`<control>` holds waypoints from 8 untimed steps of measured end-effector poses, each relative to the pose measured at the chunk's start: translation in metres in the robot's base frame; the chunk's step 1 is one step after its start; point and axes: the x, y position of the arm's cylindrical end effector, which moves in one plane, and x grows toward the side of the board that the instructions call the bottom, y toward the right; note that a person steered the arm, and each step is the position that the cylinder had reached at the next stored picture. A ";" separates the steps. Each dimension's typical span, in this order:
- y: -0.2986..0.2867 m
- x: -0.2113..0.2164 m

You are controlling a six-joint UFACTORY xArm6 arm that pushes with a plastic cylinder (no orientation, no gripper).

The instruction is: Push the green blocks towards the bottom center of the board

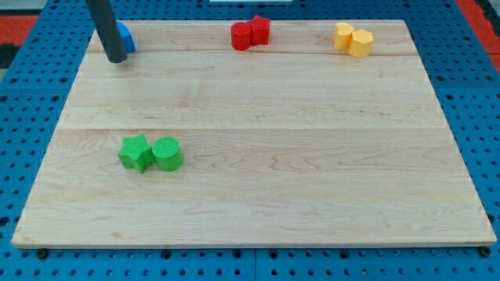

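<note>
Board [258,195] of pale wood holds a green star [135,153] touching a green cylinder [167,153], lower left of centre. My tip [116,56], a bare rod holding nothing, sits at top left, just beside a blue block [126,37], well apart from both greens.

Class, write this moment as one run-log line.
my tip: view's top left, beside blue block | green star block, green cylinder block: touching, left of centre, unpushed | wooden board
</note>
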 end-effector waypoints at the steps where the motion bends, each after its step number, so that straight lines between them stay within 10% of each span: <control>1: 0.019 0.033; 8: 0.131 0.109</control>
